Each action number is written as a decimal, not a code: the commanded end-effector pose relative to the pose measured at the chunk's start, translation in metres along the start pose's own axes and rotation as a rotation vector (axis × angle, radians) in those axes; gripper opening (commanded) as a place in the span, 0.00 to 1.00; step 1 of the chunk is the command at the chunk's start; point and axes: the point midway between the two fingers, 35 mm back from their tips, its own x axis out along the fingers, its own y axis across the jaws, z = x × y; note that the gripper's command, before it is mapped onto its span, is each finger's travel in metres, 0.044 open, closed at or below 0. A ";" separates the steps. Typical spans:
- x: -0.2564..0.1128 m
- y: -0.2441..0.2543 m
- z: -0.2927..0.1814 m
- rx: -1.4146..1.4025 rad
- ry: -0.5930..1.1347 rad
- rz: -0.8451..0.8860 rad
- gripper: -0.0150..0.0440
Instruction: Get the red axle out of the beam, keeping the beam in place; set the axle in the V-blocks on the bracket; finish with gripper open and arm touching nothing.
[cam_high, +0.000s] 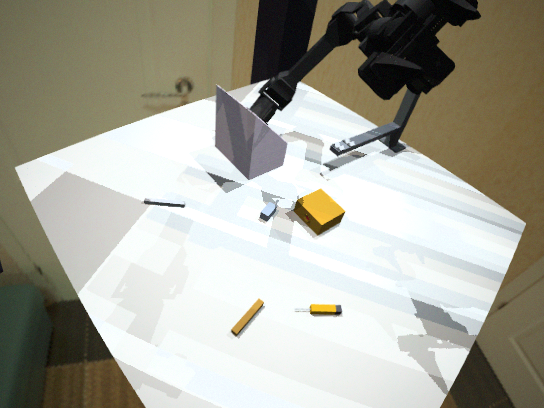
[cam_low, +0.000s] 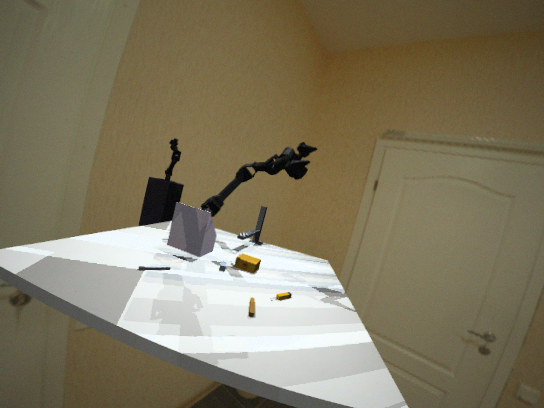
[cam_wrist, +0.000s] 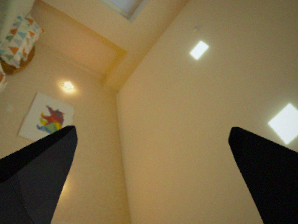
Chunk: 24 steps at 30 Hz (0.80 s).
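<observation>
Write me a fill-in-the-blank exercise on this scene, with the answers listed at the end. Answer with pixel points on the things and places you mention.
In the wrist view, the fingers of the gripper (cam_high: 430, 47) (cam_low: 310, 159) (cam_wrist: 153, 131) stand wide ____, holding nothing.
In the top view, the small block lying between the dark bar (cam_high: 164, 203) (cam_low: 154, 268) and the yellow block (cam_high: 322, 206) (cam_low: 249, 261) is coloured ____.
A small spot of ____ shows on a side face of the yellow block.
The thin-shafted tool (cam_high: 325, 309) (cam_low: 284, 296) near the orange stick (cam_high: 247, 317) (cam_low: 251, 307) has a ____ handle.

Missing words: apart; blue; red; yellow.
</observation>
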 end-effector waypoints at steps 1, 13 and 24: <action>-0.002 0.075 0.020 0.229 -0.061 0.219 1.00; -0.079 0.261 0.066 0.929 0.090 0.889 1.00; -0.214 0.372 0.097 1.481 0.707 1.442 1.00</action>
